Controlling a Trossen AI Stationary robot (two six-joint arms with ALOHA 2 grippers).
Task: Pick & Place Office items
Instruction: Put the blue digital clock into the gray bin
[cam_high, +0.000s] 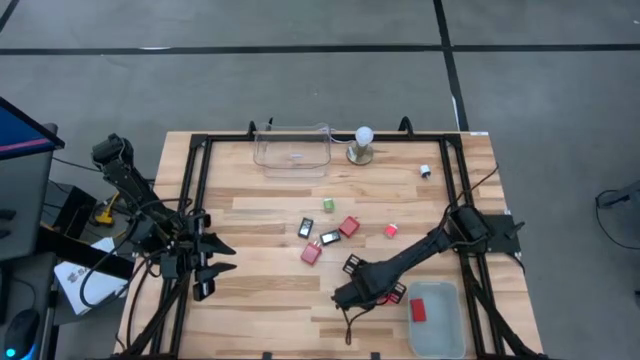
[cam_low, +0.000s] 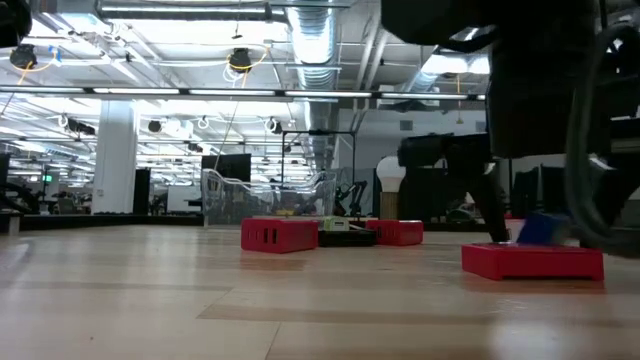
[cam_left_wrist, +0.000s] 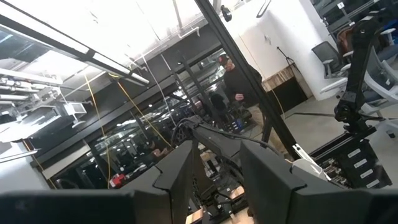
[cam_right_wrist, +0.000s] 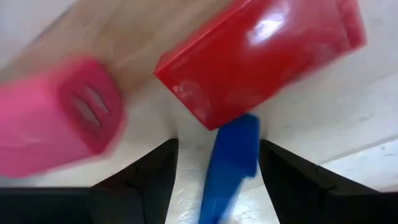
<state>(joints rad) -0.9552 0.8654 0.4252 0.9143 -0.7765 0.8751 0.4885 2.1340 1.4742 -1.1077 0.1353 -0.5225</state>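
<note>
Worktop (cam_high: 260, 300): cluster of office items (cam_high: 328, 228) at centre. Far edge: clear bin (cam_high: 292, 150), with ball on base (cam_high: 362, 145) just right. Near right corner: tray (cam_high: 437, 320) holding one block (cam_high: 418, 310). Small piece (cam_high: 425, 171) apart, far right.

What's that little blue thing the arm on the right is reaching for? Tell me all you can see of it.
The blue piece is a small, flat, smooth block, plastic by the look of it, plain bright blue with no markings that show. It lies between the two dark fingers of the right gripper, which stand apart on either side of it; whether they touch it cannot be told. One end sits against or just under a larger glossy red block. In the low view it shows just above a flat red block.
</note>
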